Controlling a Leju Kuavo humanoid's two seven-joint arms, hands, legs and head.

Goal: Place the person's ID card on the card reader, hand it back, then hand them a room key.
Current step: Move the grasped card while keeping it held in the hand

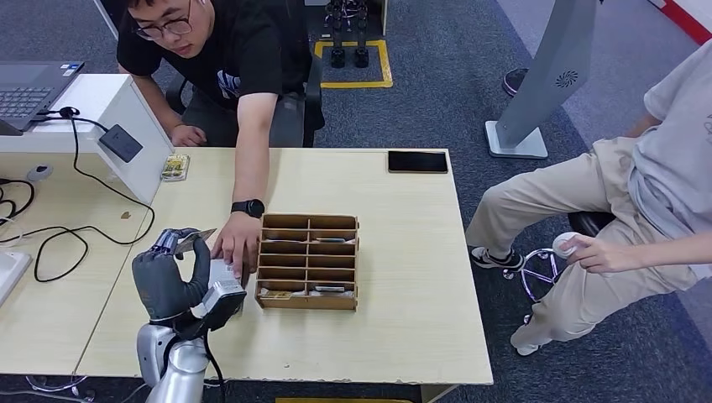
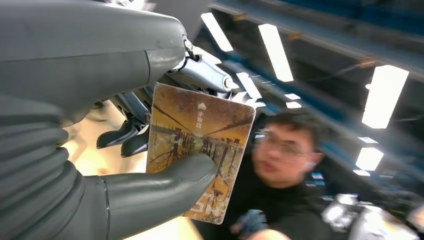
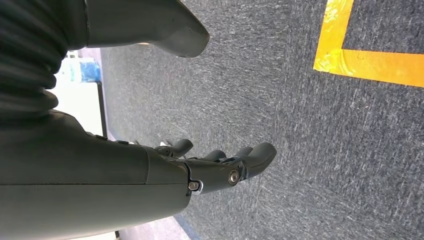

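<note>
Light wooden table (image 1: 403, 327), long side across the head view. Person in a black shirt (image 1: 243, 42) seated at the far side, leaning in; their arm reaches down over the table, a black watch (image 1: 248, 207) on the wrist, their hand (image 1: 236, 243) reaching toward my left hand, fingers pointing down. Second person in beige trousers (image 1: 571, 201) seated off the right end of the table, well apart from the work.

Wooden compartment tray (image 1: 308, 261) near the middle of the table, just right of the person's hand; a few flat cards lie in its nearest row, too small to read. Black phone (image 1: 417, 161) at the far right edge. Laptop (image 1: 29, 88) on a raised white stand at far left, black cables trailing below it.

Left hand (image 1: 172, 273) raised over the near left part of the table, just beside the person's hand. It holds a card (image 2: 202, 150): thumb (image 2: 165, 187) pressed across the card's printed face, fingers (image 2: 200, 72) behind it, card upright in the pinch. Print is brown and yellow with a bridge-like scene. In the head view the card (image 1: 195, 239) shows edge-on at the fingertips.

Right hand (image 3: 220, 167) hangs over grey carpet (image 3: 300, 125) beside yellow floor tape (image 3: 370, 60), fingers apart and loosely curved, holding nothing.
</note>
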